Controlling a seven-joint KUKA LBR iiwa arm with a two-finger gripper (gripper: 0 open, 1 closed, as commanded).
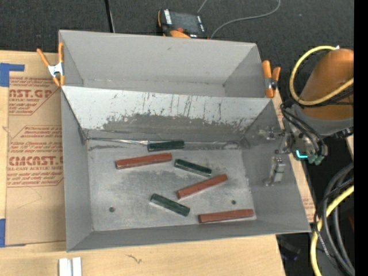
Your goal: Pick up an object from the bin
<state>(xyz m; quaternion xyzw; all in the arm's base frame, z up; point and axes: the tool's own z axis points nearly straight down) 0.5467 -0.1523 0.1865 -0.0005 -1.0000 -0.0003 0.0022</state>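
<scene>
My gripper (278, 167) hangs over the bin's right sloping wall, above floor level and apart from every loose thing. Nearest to it, a red-brown bar (226, 215) lies flat at the bin's front right. Left of the gripper, a second red-brown bar (202, 187) lies slanted near the middle of the floor. Just above that one rests a short dark green bar (192, 167). Nothing shows in the gripper's grasp.
Further left lie a long red-brown bar (144, 161), a dark green bar (165, 146) against the back wall, and another dark green bar (169, 204) towards the front. The bin's walls slope steeply inward. The arm with its orange cover and cables stands beyond the right rim.
</scene>
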